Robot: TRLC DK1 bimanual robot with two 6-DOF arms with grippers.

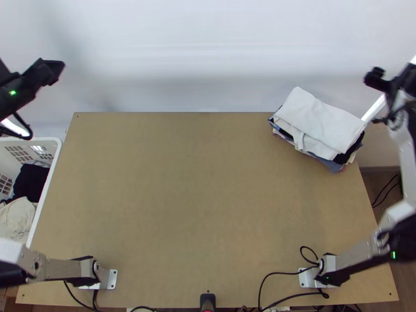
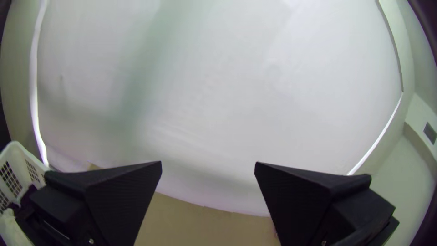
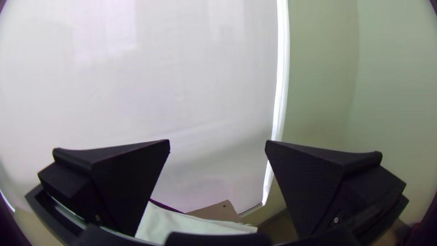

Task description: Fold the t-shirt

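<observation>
From the top you've got the whole light wooden bench (image 1: pixel 208 208), with a neat stack of folded cloths in blue, black and pale tones (image 1: pixel 334 164) at its far right corner and a folded white cloth (image 1: pixel 322 122) on top; the right wrist view adds a dark purple edge (image 3: pixel 166 206) along that white cloth. Over on your left, a white plastic laundry basket (image 1: pixel 51 140) stands beside the bench, black cloth (image 1: pixel 32 182) and cream cloth (image 1: pixel 18 219) bunched inside. Thin black cables (image 1: pixel 283 273) loop across the near right, by your right arm's base. You can't tell which of these pieces is the t-shirt: stack or basket. Your left gripper (image 1: pixel 53 72) is up at the far left, beyond the basket, fingers (image 2: pixel 123 196) wide apart, holding nothing. Your right gripper (image 1: pixel 375 80) is off the far right corner, near the stack but apart from it, its fingers also spread, nothing between them.
</observation>
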